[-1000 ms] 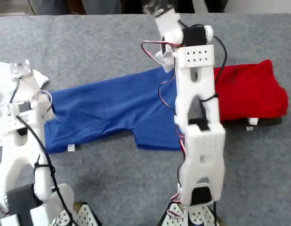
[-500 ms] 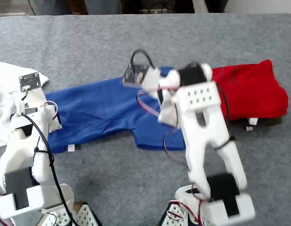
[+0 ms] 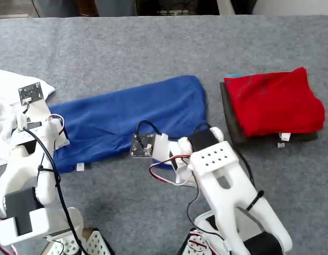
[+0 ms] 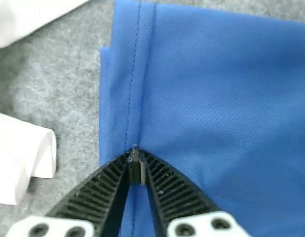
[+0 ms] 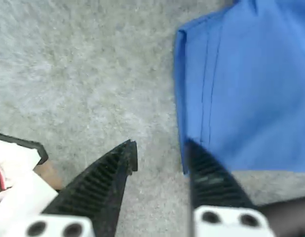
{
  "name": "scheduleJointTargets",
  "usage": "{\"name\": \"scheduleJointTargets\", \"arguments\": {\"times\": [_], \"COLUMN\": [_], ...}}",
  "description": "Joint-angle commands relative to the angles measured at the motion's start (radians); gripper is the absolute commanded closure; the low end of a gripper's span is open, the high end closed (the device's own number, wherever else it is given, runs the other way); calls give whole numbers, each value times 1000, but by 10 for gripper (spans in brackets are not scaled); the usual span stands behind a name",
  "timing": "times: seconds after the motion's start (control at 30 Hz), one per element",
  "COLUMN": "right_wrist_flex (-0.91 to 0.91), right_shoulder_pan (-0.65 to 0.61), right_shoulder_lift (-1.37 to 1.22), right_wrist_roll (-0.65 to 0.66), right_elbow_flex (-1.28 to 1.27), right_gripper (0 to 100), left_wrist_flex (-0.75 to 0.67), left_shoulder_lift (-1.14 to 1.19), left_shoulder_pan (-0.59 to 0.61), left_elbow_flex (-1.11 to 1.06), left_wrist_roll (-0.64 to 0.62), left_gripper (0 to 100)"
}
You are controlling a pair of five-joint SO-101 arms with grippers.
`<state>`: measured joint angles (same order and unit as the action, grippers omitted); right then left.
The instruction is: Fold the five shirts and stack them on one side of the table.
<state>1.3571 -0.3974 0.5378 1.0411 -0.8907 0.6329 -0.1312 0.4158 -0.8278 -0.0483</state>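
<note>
The blue shirt (image 3: pixel 127 119) lies as a long band across the grey table (image 3: pixel 153 48) and appears to be mid-fold. A folded red shirt (image 3: pixel 273 103) sits on a dark one just off its right end. The left gripper (image 4: pixel 136 160) is clamped on the hem at the shirt's left end. The right gripper (image 5: pixel 161 148) stands apart at the shirt's near edge, straddling a hemmed corner and holding nothing. It probably needs to close on that corner next.

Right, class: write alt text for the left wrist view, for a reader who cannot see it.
The left gripper, shut, pinches the stitched hem of a blue shirt that lies flat on the grey table. A white shirt lies on the table nearby, apart from the blue one.
</note>
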Motion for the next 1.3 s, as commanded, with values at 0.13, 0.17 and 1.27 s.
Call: {"name": "scheduleJointTargets", "arguments": {"times": [0.13, 0.17, 1.27], "right_wrist_flex": [-219, -253, -442], "right_shoulder_pan": [-17, -15, 84], "right_shoulder_lift": [-182, -214, -418], "right_wrist_roll": [8, 8, 8], "right_elbow_flex": [-38, -39, 2], "right_gripper": [766, 766, 985], "left_wrist_flex": [-9, -9, -5], "left_shoulder_lift": [-5, -5, -5], "left_shoulder_pan": [10, 10, 10], "left_elbow_flex": [21, 21, 19], "left_wrist_roll": [-8, -8, -8], "left_gripper": [971, 971, 971]}}
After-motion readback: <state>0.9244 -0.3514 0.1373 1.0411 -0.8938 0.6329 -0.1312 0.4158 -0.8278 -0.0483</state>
